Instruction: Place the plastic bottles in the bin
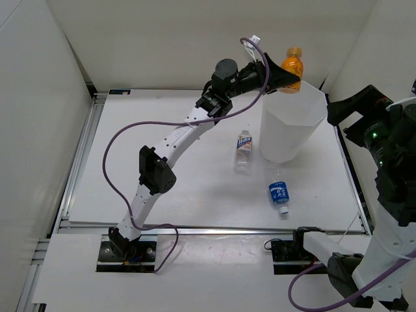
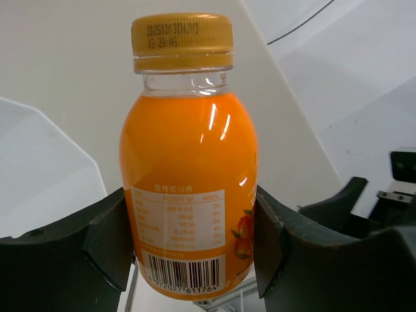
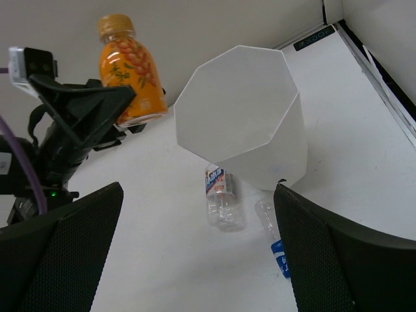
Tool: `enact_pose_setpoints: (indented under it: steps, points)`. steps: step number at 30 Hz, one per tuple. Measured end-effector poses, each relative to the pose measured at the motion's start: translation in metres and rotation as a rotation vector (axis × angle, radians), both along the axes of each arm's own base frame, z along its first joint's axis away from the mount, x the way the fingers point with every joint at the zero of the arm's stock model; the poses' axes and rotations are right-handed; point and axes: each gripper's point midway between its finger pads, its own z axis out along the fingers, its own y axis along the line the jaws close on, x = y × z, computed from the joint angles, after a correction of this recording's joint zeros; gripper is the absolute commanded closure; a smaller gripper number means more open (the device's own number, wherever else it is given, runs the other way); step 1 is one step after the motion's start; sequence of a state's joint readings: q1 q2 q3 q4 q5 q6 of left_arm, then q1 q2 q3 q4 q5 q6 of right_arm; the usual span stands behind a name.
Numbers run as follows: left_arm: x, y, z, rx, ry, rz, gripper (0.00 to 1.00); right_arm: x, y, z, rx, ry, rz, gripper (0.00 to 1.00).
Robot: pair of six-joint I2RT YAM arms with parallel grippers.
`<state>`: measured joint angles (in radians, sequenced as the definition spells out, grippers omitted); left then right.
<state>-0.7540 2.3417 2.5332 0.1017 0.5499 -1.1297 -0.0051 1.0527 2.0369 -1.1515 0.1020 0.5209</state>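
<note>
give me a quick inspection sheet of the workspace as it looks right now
surface: white table, flat
job's things: orange bottle held roughly upright beside the rim of the bin, not inside; white-and-orange label bottle and blue label bottle lying by the bin's base; no fourth bottle seen
clutter: nothing seen
grippers: left gripper shut on the orange bottle; right gripper open, empty
cables: purple cable looping off the left arm
surroundings: white walls; metal rail along the table's left edge
</note>
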Motion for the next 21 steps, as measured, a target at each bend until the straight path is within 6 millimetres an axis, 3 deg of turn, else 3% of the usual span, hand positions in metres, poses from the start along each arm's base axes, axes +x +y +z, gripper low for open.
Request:
enact_pose_setpoints:
  steps: [5, 13, 21]
  points:
    - [0.009, -0.005, -0.025, 0.057, 0.027, 0.018, 0.46, -0.018, -0.001, 0.003, -0.003, -0.021, -0.008, 0.00]
    - [0.020, -0.006, -0.043, 0.082, 0.045, 0.014, 0.00, -0.022, -0.003, 0.007, -0.004, -0.033, -0.015, 0.00]
    - [0.024, -0.011, -0.064, 0.114, 0.079, 0.002, 0.00, -0.009, -0.001, 0.001, -0.002, 0.000, -0.007, 0.00]
